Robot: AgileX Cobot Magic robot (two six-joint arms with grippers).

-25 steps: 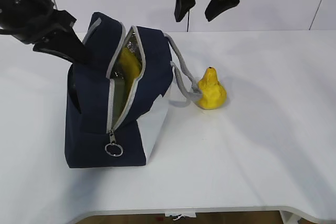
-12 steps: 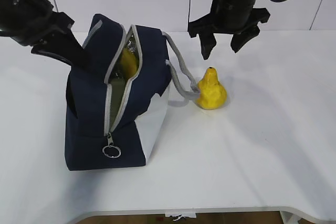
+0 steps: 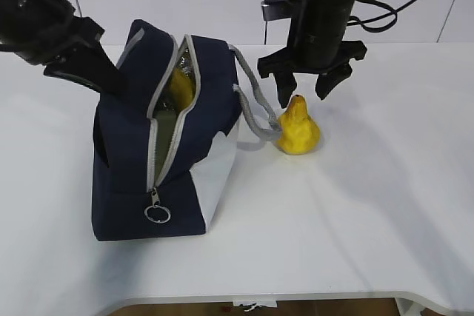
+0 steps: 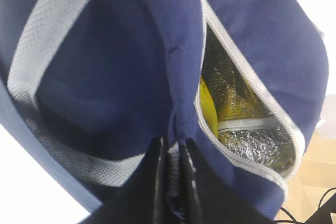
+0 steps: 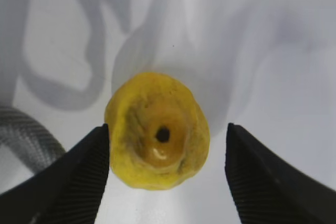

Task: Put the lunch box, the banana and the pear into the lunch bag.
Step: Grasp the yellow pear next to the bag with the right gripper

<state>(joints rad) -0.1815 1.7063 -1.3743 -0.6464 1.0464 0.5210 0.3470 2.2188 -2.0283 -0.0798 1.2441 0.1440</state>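
Ext view: step in hand looks like pear pickup w/ R gripper [image 3: 304, 92]. Jaws spread, hanging just above pear [image 3: 298, 130], which stands upright on table [image 3: 385, 183] just beside bag [image 3: 167, 135] strap [image 3: 252, 109]. To do it well: drop straight down so fingers bracket the wide body, not the narrow neck; keep L-side finger off the strap, else it could get pinched in. Bag zip gapes, yellow of banana [image 3: 181, 86] shows inside. L gripper [image 3: 104, 79] at bag's top-left edge. L wrist view: L gripper [image 4: 173, 156] clamped on a fold of navy fabric beside the zip, holding mouth apart; foil lining, banana [image 4: 209, 111] and a pale rim, prob. box [image 4: 247, 125], visible within. R wrist view: R gripper [image 5: 167, 166] wide, nothing held; pear [image 5: 156, 129] sits centred btw fingers [image 5: 79, 177], stem end facing cam, no contact either side; strap [image 5: 23, 129] at far left, near the left finger.
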